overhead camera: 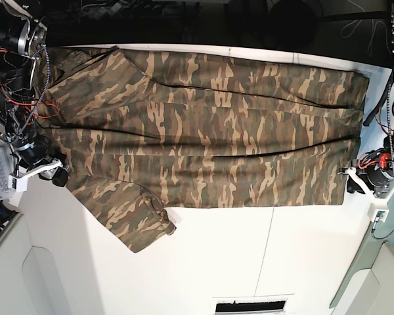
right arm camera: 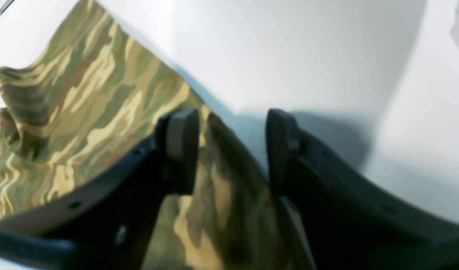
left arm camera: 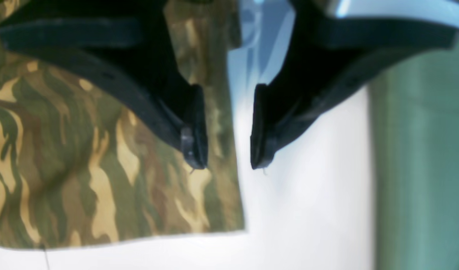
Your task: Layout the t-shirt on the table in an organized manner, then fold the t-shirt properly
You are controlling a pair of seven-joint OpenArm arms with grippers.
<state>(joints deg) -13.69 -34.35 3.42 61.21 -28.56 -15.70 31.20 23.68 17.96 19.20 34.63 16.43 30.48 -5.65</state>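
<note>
I am seeing the t-shirt (overhead camera: 210,131) lying spread flat on the table (overhead camera: 249,262), so the layout looks largely done and, by my reckoning, all the folding is left. My left gripper (left arm camera: 228,127) is hanging spread and empty, the hem corner under one jaw. My right gripper (right arm camera: 231,150) is gaping too, straddling the shirt's edge.

The t-shirt (overhead camera: 210,131) was soft, matt camouflage cloth with shallow creases. The counter (overhead camera: 210,256) looked smooth, matt and white. The fingers (left arm camera: 194,127) were dull black plastic with rubbery pads.
</note>
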